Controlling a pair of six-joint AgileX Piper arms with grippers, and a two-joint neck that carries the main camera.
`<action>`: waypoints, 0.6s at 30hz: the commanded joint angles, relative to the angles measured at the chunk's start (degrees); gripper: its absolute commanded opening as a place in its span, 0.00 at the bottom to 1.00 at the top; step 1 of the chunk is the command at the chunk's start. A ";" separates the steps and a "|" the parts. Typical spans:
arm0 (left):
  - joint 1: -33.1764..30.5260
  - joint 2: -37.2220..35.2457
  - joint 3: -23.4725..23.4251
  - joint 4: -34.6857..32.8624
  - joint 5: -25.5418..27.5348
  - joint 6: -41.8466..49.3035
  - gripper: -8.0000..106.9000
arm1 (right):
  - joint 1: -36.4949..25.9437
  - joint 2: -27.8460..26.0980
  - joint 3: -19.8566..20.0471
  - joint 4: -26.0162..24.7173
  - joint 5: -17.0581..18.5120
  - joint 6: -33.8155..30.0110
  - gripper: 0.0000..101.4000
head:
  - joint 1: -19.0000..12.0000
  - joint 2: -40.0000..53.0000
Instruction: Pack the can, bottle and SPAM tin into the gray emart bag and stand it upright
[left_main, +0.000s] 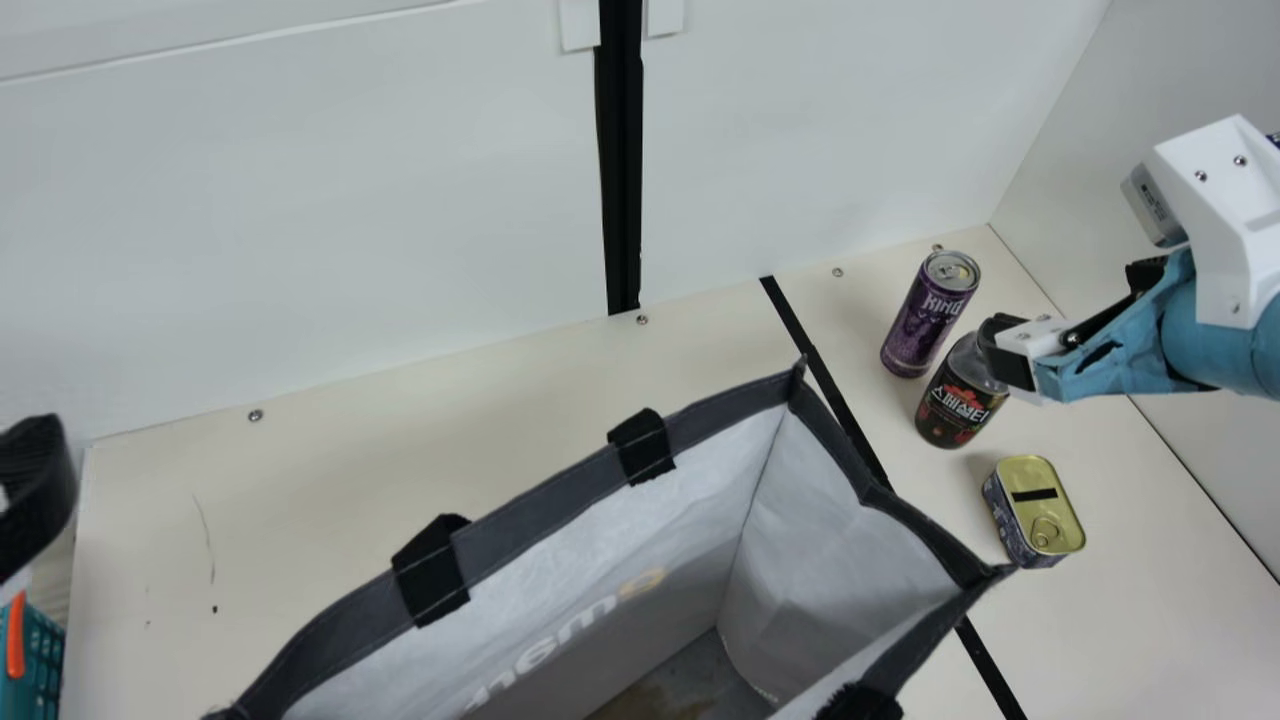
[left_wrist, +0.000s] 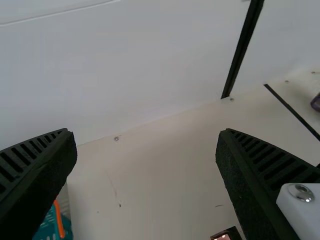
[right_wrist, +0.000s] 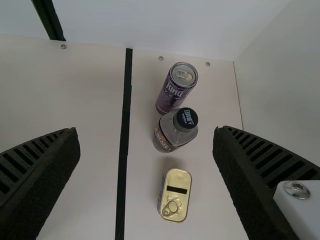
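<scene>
Cream table, bottle near right pincer.

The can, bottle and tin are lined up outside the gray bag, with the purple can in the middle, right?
No: the bottle is in the middle, between the purple can and the tin, as the right wrist view shows. All three are lined up outside the gray bag.

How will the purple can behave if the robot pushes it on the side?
The purple can stands upright and is tall and narrow, so a high push may tip it. Its smooth, shiny wall might slip in a claw. Once lying down, its round body would probably roll.
</scene>
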 joint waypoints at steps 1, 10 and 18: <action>-0.38 0.32 -0.33 -1.79 0.00 1.02 0.85 | 0.00 0.00 0.00 0.00 0.00 0.00 0.94 | -1.30 -0.05; -4.09 1.47 -1.27 -5.90 0.00 4.45 0.85 | 0.00 0.00 0.00 0.00 0.00 0.00 0.94 | -1.30 -0.05; -10.23 2.25 -1.88 -6.39 0.00 6.51 0.85 | 0.00 0.00 0.00 0.00 0.00 0.00 0.94 | -1.30 -0.05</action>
